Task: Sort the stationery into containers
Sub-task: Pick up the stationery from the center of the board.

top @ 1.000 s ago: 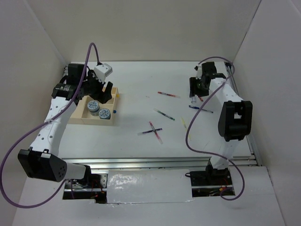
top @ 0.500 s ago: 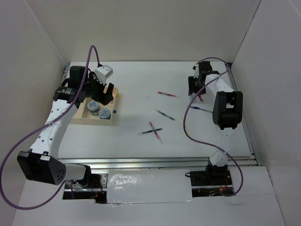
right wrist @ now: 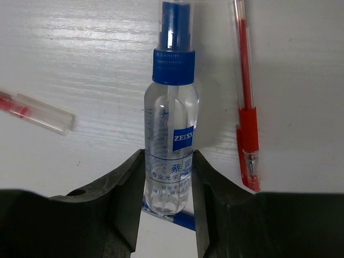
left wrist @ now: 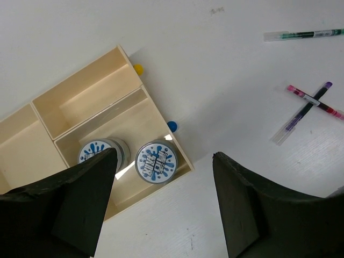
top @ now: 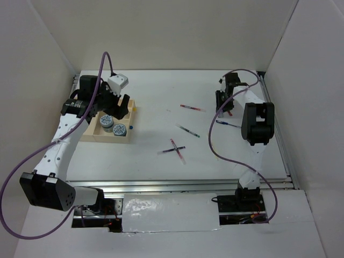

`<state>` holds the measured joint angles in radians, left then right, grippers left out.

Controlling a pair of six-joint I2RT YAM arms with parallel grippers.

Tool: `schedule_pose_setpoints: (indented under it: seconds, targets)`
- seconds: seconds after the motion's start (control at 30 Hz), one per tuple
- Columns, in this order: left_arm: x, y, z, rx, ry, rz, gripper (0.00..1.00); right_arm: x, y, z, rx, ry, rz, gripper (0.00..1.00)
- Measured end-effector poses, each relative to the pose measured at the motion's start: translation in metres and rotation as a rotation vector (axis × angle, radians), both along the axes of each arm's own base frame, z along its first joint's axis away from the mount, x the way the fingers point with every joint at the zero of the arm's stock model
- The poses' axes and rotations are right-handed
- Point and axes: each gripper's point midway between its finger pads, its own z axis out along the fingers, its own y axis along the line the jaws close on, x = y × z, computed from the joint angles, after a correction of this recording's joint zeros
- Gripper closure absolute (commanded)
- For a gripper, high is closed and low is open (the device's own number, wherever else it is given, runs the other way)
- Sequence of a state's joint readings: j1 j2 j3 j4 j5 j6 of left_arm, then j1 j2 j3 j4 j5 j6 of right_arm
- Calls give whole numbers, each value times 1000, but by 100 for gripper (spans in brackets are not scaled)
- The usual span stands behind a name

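Right wrist view: we find the right gripper [right wrist: 167, 164] clenched on a clear spray bottle [right wrist: 171, 115] with a blue cap. Both fingers [right wrist: 126, 188] press against the bottle's lower sides at the centre of the frame. The bottle lies on the white table [right wrist: 80, 48]. A red pen [right wrist: 246, 107] lies just beside it at the right, and a clear pen [right wrist: 37, 112] with a red core lies at the left edge.

Left wrist view: the left gripper [left wrist: 164, 177] is released, jaws spread wide with nothing between them. It hovers over the tan tray [left wrist: 91, 97] at the left of the frame. Two round jars with blue-white lids stand side by side in one compartment, and the two other compartments in view show bare floors.

On the table at the right of this frame we note a green pen [left wrist: 303, 35] at the upper edge. Below it a pink pen [left wrist: 328, 107] and a dark pen [left wrist: 293, 121] lie crossed, well apart from the tray
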<state>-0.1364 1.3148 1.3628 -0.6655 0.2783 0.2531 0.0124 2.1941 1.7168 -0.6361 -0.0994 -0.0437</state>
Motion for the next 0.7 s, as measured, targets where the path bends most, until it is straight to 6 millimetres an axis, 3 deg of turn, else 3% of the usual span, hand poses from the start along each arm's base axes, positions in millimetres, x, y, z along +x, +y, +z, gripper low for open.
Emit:
schedule_pose_setpoints:
  seconds: [0.17, 0.27, 0.37, 0.47, 0.53, 0.57, 0.6, 0.7]
  targets:
    - [5, 3, 4, -41, 0, 56, 19, -5, 12, 9, 42, -10, 26, 99]
    - [10, 12, 13, -132, 0, 132, 20, -8, 26, 40, 93, -59, 64, 100]
    - [12, 25, 38, -304, -49, 203, 16, -10, 52, 106, 175, -191, 131, 100]
    - [-4, 26, 69, -491, -148, 218, 9, -26, 86, 198, 292, -373, 231, 100]
    - [-19, 9, 92, -612, -199, 153, 10, -46, 110, 253, 371, -484, 310, 100]
    - [-26, 0, 102, -670, -212, 113, 9, -53, 117, 267, 393, -512, 335, 99]
    - [-32, -9, 110, -720, -214, 74, 9, -73, 136, 302, 448, -582, 404, 99]
    - [-42, -33, 128, -839, -201, -35, 9, -119, 178, 347, 563, -655, 556, 98]
